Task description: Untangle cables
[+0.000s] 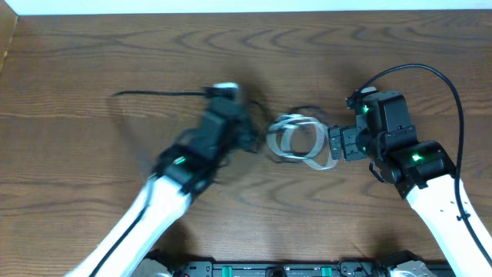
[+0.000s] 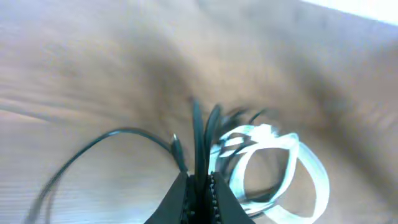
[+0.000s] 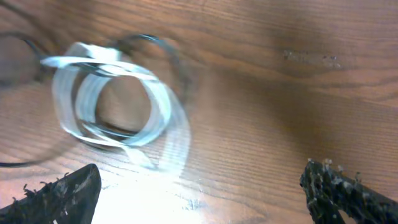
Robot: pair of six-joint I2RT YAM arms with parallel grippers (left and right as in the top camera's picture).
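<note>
A white cable (image 1: 296,138) hangs coiled over the table's middle, with thin black cables (image 1: 157,94) tangled at its left side and one strand trailing far left. My left gripper (image 1: 247,132), blurred in the overhead view, is at the coil's left edge. In the left wrist view it (image 2: 200,178) is shut on upright black cable strands (image 2: 199,140), with the white coil (image 2: 273,168) just to the right. My right gripper (image 1: 337,145) is open at the coil's right edge. In the right wrist view it (image 3: 199,193) holds nothing, and the white coil (image 3: 112,93) hangs ahead to the left.
The wooden table (image 1: 77,154) is bare beneath the cable bundle. A thick black arm wire (image 1: 453,92) arcs over the right arm. A dark rail (image 1: 269,269) runs along the front edge.
</note>
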